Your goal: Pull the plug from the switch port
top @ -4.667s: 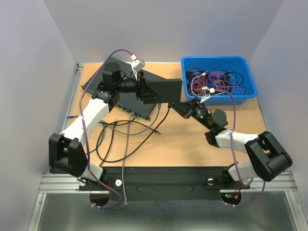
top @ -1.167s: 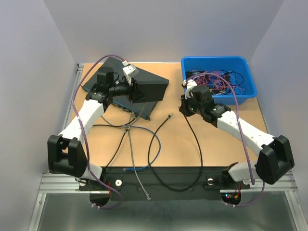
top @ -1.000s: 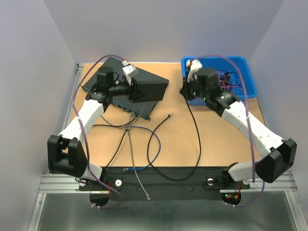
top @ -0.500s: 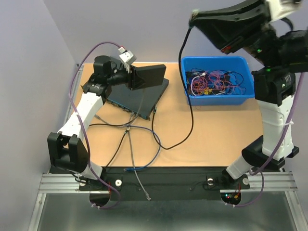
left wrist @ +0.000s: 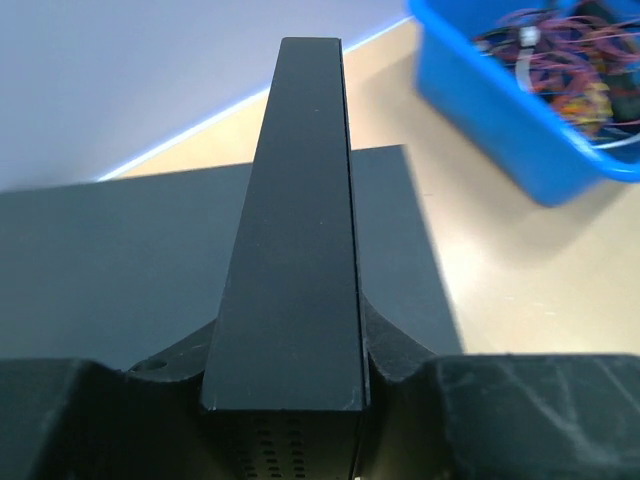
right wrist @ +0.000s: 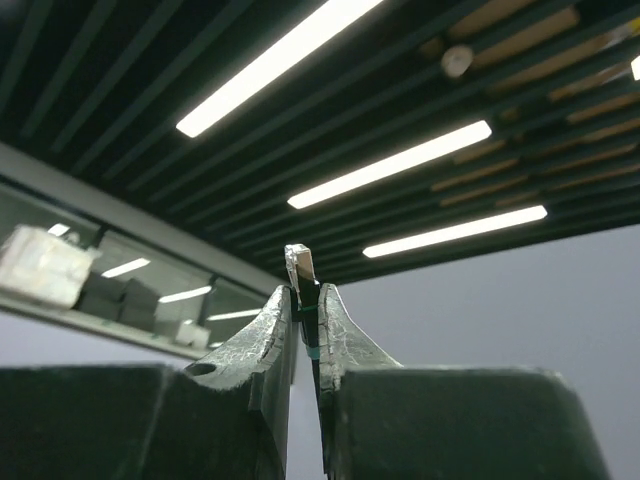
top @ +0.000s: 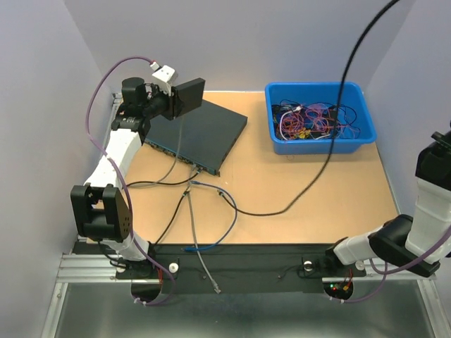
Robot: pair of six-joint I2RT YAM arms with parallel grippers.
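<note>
Right arm (top: 431, 204) stands raised at the right edge of the top view, its wrist out of that frame. In the right wrist view the right gripper (right wrist: 305, 292) points at ceiling lights, jaws nearly closed on the plug (right wrist: 300, 262), whose clear tip sticks out past the fingertips. The plug is out of the port and high above the tabletop (top: 317, 190). Its black cable (top: 337, 120) hangs from the top of the frame, crosses in front of the blue bin (top: 317, 146) with its tangled wires (top: 310, 120), then trails over the tabletop towards the switch (top: 204, 134). The switch lies flat at the far left. Several other leads (top: 165, 184) run from its near face, and a grey cable (top: 192, 225) goes on over the near edge. The left gripper (left wrist: 290, 330) hovers over the far left corner of the switch, jaws closed against both sides of a black slab (left wrist: 300, 180) seen edge-on. I cannot tell what this slab is. It blocks the middle of the left wrist view, with the switch top below it and the bin beyond at upper right.
</note>
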